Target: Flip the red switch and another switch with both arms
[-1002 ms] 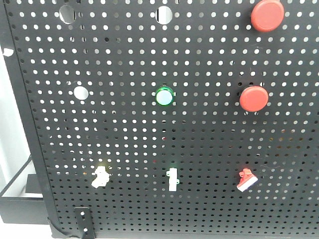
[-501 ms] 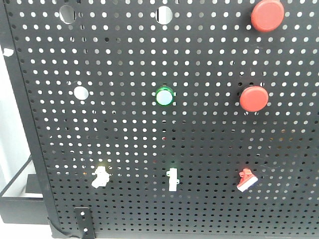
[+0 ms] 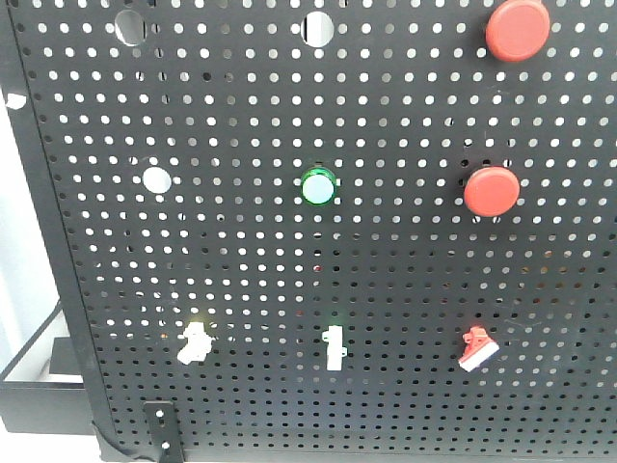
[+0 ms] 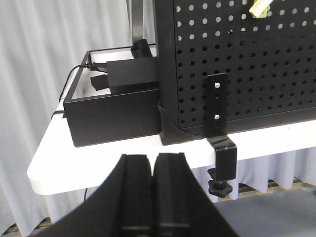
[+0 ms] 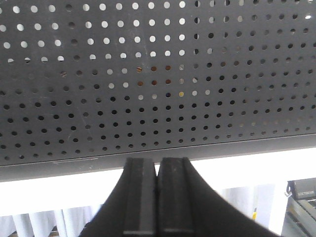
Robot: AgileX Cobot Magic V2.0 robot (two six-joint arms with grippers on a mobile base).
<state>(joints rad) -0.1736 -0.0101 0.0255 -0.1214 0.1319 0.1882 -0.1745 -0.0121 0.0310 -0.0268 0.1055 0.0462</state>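
Observation:
On the black pegboard (image 3: 405, 116), the red switch (image 3: 476, 349) sits low on the right, its white-tipped lever slanting down. The other switch (image 3: 194, 343), a cream-white toggle with a faint yellow glow above it, sits low on the left; its lever also shows at the top edge of the left wrist view (image 4: 259, 7). Neither gripper appears in the front view. My left gripper (image 4: 152, 160) is shut and empty, below and left of the board's corner. My right gripper (image 5: 157, 164) is shut and empty, just under the pegboard's bottom edge (image 5: 158, 153).
A white toggle with a green glow (image 3: 334, 347) sits between the two switches. A green round button (image 3: 317, 186) and two large red push-buttons (image 3: 517, 29) (image 3: 491, 190) are higher up. A black box (image 4: 113, 113) and a clamp bracket (image 4: 219, 143) stand on the white table (image 4: 98, 163).

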